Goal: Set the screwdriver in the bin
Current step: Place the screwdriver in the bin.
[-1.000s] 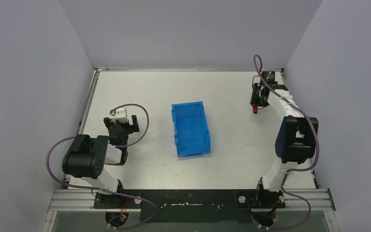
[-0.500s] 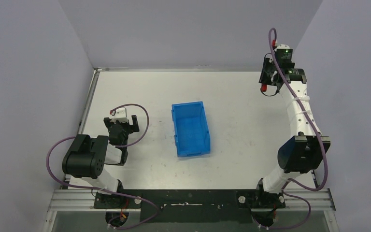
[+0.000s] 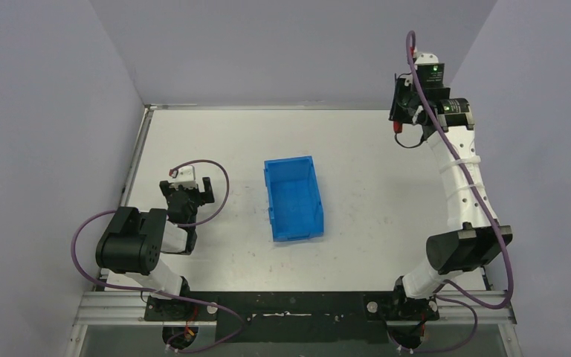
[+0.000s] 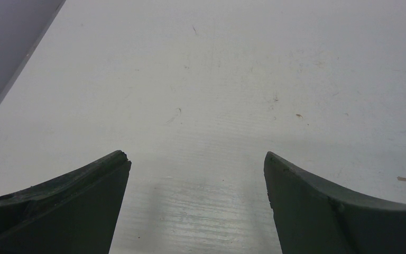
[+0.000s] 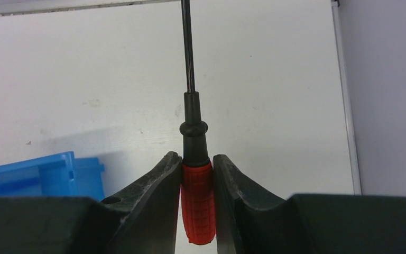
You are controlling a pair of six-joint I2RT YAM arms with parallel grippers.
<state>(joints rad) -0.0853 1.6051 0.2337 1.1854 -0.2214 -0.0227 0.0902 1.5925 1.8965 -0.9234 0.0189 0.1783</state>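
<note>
right gripper [image 5: 196,159] clamped on screwdriver [image 5: 196,203] at red handle, black shaft pointing ahead, up over far right corner of table [image 3: 215,141], higher and further back than a second ago, blue bin [image 3: 294,199] mid-table, well apart, left gripper [image 4: 196,156] jaws wide, low over table

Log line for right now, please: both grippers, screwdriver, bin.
right gripper: shut on screwdriver handle, far right, apart from bin | left gripper: open, holding nothing | bin: centre of top view, empty

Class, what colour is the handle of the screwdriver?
Red; the screwdriver handle shows best in the right wrist view, clamped in the right gripper.
</note>
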